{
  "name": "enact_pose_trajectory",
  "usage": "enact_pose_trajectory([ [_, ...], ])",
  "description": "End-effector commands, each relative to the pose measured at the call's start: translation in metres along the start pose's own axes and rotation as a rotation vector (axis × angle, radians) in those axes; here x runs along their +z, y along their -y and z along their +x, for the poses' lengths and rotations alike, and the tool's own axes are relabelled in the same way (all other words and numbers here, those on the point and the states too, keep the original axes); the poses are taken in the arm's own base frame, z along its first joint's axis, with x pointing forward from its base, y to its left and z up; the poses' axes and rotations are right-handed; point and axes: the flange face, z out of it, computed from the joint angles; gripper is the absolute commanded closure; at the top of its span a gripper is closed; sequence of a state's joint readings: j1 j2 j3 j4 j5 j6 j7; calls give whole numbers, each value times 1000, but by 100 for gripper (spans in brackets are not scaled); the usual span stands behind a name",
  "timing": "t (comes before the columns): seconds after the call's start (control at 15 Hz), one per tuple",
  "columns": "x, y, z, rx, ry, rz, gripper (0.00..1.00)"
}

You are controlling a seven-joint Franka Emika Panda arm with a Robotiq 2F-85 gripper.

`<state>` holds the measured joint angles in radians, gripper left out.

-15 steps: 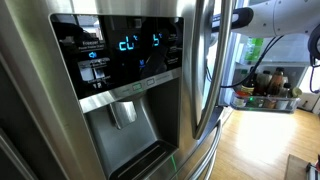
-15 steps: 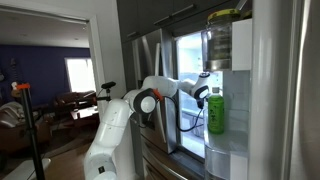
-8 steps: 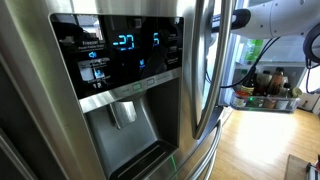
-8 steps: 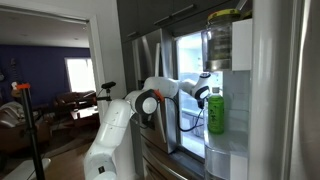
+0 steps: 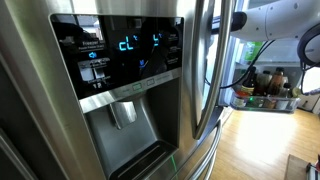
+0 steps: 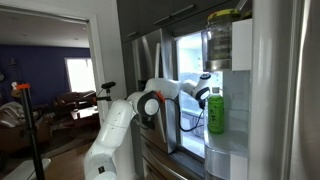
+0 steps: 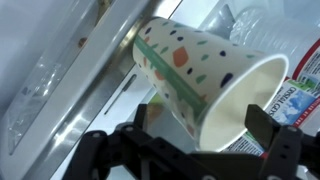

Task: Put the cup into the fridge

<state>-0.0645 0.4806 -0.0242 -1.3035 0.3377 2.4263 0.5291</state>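
Observation:
The cup (image 7: 200,75), white paper with coloured speckles, lies tilted on its side in the wrist view, its open rim toward the camera. My gripper (image 7: 203,115) is open, with a black finger on each side of the cup's rim and a clear gap at the left finger (image 7: 143,112). The fridge (image 5: 60,120) fills an exterior view with its black panel (image 5: 120,50) showing blue digits. In an exterior view my arm (image 6: 150,100) reaches into the lit fridge interior (image 6: 190,60), with the gripper (image 6: 203,92) next to a green bottle (image 6: 215,112). The cup does not show there.
A steel rail (image 7: 90,100) runs along the shelf left of the cup. A clear plastic bottle (image 7: 260,30) and a labelled container (image 7: 298,100) lie close on the right. Long vertical handles (image 5: 203,60) hide the gripper in an exterior view. Jars stand on a tray (image 5: 268,98) behind.
The blue digits on the fridge panel flicker between readings. The arm's white link at the top right has shifted slightly; otherwise the arm stays inside the fridge.

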Motion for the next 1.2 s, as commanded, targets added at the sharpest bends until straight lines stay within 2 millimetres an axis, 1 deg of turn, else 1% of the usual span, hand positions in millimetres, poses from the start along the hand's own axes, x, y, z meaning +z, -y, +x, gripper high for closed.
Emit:
enact_pose_trajectory([
  [0.0,11,0,5,19,-13,36,0],
  [0.13,12,1,7,32,-27,54,0],
  [0.2,13,2,8,30,-31,60,4],
  [0.27,13,2,9,33,-39,66,17],
  [0.33,13,3,9,35,-43,72,28],
  [0.4,13,3,10,39,-49,81,31],
  [0.47,12,4,10,39,-53,86,40],
  [0.6,10,6,11,39,-64,102,55],
  [0.67,9,8,11,39,-69,107,63],
  [0.8,7,10,11,33,-74,116,77],
  [1.0,5,12,10,25,-82,122,100],
  [1.07,5,13,10,26,-86,122,66],
  [1.13,4,13,10,25,-89,122,62],
])
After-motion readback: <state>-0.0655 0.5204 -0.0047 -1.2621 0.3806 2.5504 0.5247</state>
